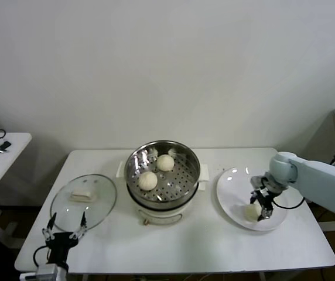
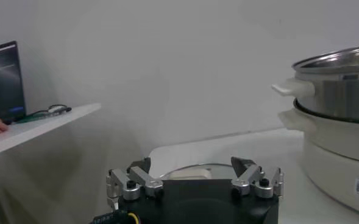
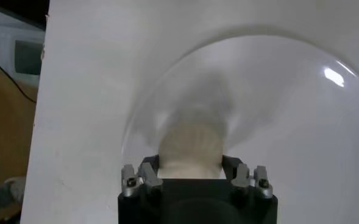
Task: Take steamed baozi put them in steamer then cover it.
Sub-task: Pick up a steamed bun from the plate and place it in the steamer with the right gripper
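The right end effector (image 1: 260, 211) grips a baozi (image 1: 252, 211) near the plate's (image 1: 232, 186) front rim. Two baozi (image 1: 147, 180) sit inside the steamer (image 1: 186, 175) at desk (image 1: 214, 246) centre — the cover (image 1: 100, 199) lies leftward, with the left end effector (image 1: 65, 227) wide at its near edge.

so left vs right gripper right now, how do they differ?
The left gripper hangs by the table's front edge near the cover, fingers spread and empty. The right gripper is down on the plate, fingers closed around a baozi. Only the right one points downward.
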{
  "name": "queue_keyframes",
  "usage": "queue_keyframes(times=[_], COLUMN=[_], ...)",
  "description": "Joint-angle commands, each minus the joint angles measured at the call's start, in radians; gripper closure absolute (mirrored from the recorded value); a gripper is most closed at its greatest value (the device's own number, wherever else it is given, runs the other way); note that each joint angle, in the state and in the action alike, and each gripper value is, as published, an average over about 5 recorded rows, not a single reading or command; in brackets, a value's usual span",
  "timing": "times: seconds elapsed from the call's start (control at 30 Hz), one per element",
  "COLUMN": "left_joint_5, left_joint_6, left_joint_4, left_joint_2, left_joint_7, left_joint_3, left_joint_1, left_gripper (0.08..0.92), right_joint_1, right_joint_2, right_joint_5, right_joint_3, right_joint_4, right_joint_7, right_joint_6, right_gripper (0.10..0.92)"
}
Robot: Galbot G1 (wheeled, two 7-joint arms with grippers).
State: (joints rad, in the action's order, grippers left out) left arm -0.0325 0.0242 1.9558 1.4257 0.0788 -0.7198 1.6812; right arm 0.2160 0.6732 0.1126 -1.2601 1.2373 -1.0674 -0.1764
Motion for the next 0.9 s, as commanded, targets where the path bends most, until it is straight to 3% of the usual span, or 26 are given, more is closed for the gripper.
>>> queue_keyframes(times=[0.03, 0.37, 0.63, 0.9], left_joint_5=[0.000, 0.007, 0.016, 0.026], left_joint_6=[0.001, 0.000, -0.002, -0.002], left_joint_4=[0.002, 0.008, 0.004, -0.006], left_joint_2=[0.001, 0.012, 0.014, 0.022], left_joint_7=[0.000, 0.000, -0.001, -0.001], left_joint_3=[0.001, 0.008, 0.015, 0.023], left_joint_1=[0.002, 0.000, -0.004, -0.012], left_gripper=[0.177, 0.177, 0.177, 0.177], right_joint_1=[0.074, 0.468, 0.659, 0.635], right_joint_2=[0.006, 0.119, 0.267, 0.454], right_joint_5=[-0.018, -0.246, -0.209, -0.206], right_joint_3=[-0.027, -0.160, -0.198, -0.117], right_joint_4=[0.008, 0.068, 0.081, 0.083], right_joint_7=[-0.010, -0.071, -0.077, -0.081], right_joint_6=[0.063, 0.480, 0.641, 0.694], right_gripper=[0.355, 0.355, 0.355, 0.354])
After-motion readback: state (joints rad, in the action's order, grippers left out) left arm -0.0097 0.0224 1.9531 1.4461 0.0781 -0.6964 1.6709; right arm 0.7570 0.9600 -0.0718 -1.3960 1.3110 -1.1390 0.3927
